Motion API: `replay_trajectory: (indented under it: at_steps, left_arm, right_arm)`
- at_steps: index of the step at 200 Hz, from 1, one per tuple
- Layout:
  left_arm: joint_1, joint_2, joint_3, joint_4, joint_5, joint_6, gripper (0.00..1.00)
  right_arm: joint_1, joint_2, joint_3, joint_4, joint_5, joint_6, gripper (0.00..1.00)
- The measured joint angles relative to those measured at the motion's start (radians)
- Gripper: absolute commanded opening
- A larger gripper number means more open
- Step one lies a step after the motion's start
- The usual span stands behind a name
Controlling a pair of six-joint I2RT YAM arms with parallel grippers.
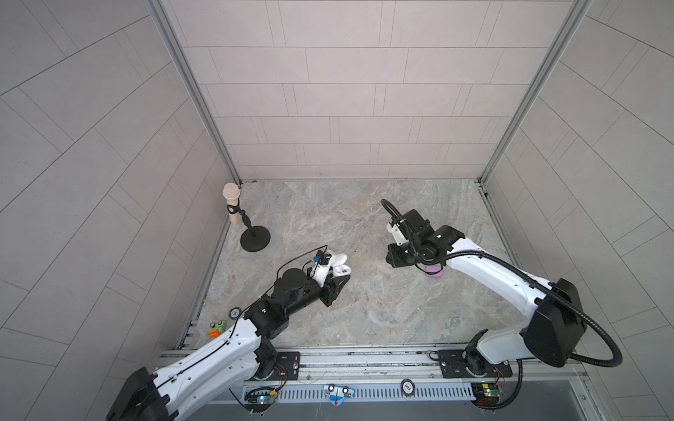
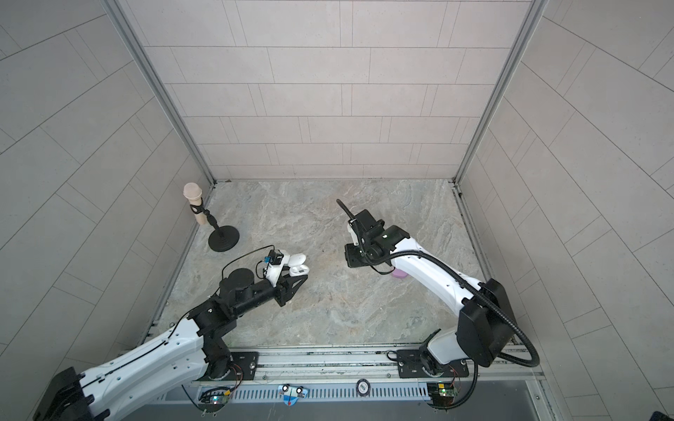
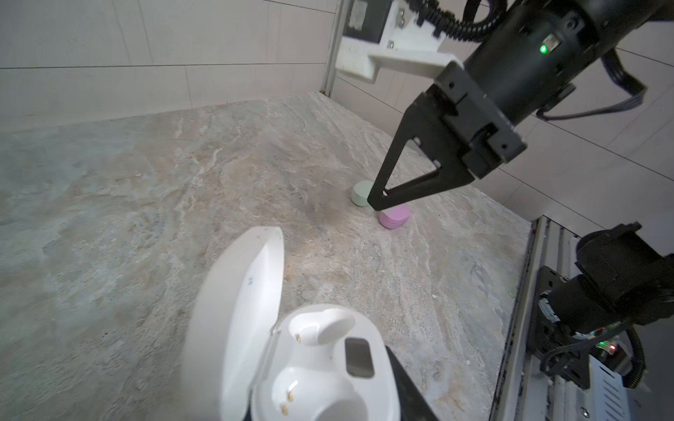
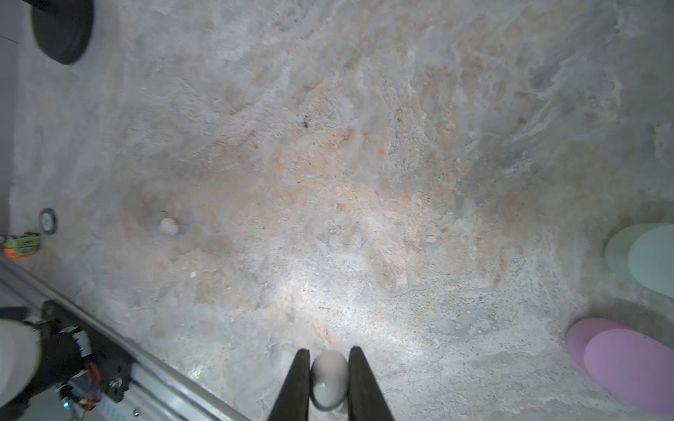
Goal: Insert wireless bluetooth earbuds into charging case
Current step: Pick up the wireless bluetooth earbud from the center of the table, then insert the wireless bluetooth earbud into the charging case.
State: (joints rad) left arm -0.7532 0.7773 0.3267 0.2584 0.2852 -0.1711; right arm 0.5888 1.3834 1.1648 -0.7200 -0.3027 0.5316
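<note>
Progress looks early to me: nothing sits in a case yet. The left hand point(image 1: 341, 280) is pressed together on the white case point(image 3: 321, 364) and seems to hold it clear of the desk point(image 1: 364, 218). Its lid point(image 3: 240, 310) is swung open. In the left wrist view both sockets point(image 3: 321, 328) are plainly empty, with the gold contacts showing.

Well apart from it, the right hand point(image 4: 329, 351) pinches a white earbud point(image 4: 329, 379) between its two black fingers point(image 4: 299, 382), low down by the desk. Whether the bud is clear of the surface I cannot tell. A second small white bud point(image 4: 167, 226), as I take it to be, lies loose on the desk some way from that hand.

Just beside the right hand stand a mint case point(image 3: 361, 195) and a lilac case point(image 3: 394, 217), near each other and both apparently closed. Whatever is in them is hidden, and I see no mint or lilac buds on the desk.

By my reckoning, opening the white case and picking the first bud are done. That bud has yet to be carried across to the held case and seated in a socket. The loose one must then go in the other socket and the lid be closed. Whether the coloured cases need filling, I cannot say from here.
</note>
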Motion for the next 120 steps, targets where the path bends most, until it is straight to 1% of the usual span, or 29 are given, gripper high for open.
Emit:
replay_trajectory:
  at_steps: [34,75,95,120]
  left_arm:
    - [-0.044,0.079,0.031,0.081,0.108,0.068,0.13]
    - [-0.079,0.203,0.100,0.208,0.212,0.137,0.12]
    - [-0.081,0.269,0.129,0.274,0.248,0.155,0.11]
    - [-0.081,0.339,0.151,0.344,0.285,0.171,0.11]
  right_arm:
    - [-0.046,-0.102,0.014,-0.035,-0.158,0.001,0.12]
    - [-0.063,-0.202,0.042,-0.042,-0.350,0.030,0.12]
    - [-0.079,-0.248,0.043,-0.042,-0.407,0.057,0.12]
    - [-0.086,-0.301,0.043,-0.032,-0.447,0.088,0.13]
